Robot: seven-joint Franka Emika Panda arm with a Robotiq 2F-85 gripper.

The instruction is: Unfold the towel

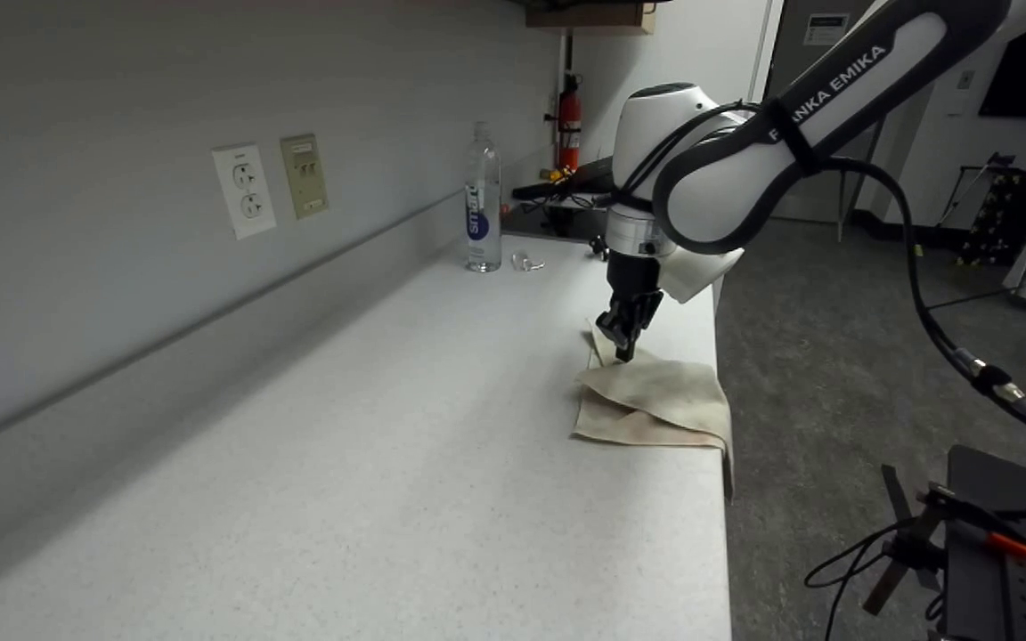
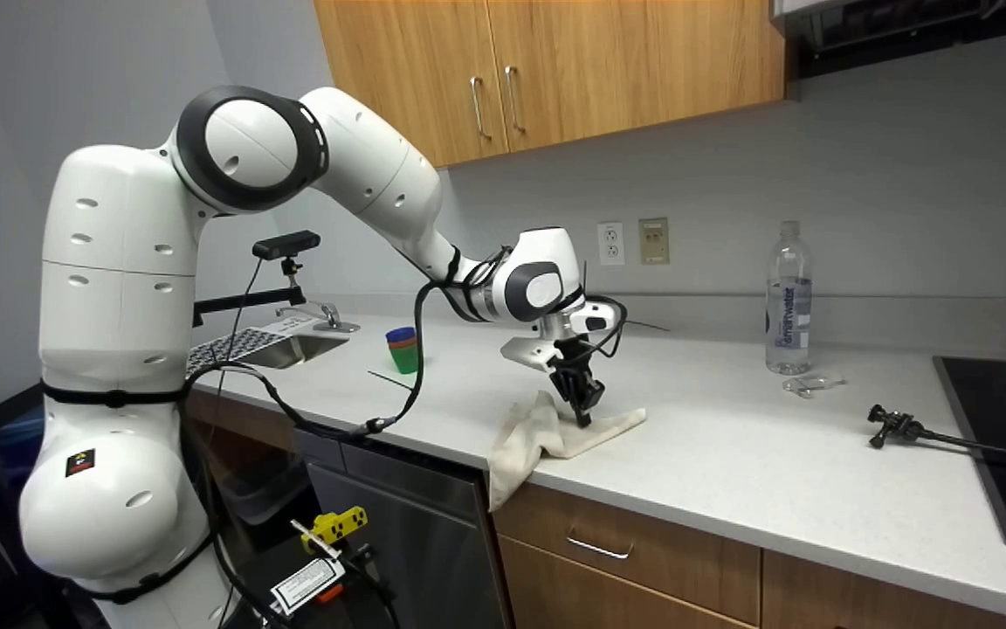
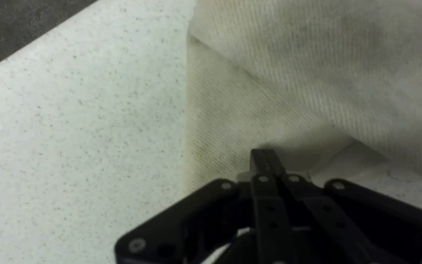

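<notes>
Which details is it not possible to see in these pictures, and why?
Wrist view: whether the shut claw pinches any of the towel; its fingers hide the gap.
Wrist view: the rest of the towel, cut off by top and right edges.
In an exterior view: print on the white label, too small.

Both exterior views: white speckled countertop (image 1: 370,499) bright | an exterior view: soft-edged shadow along backsplash (image 1: 299,303), grey floor (image 1: 816,338) dim | wrist view: soft focus, beige towel (image 3: 240,106) darkened beside gripper fingertips (image 3: 260,161), countertop tinted greenish
</notes>
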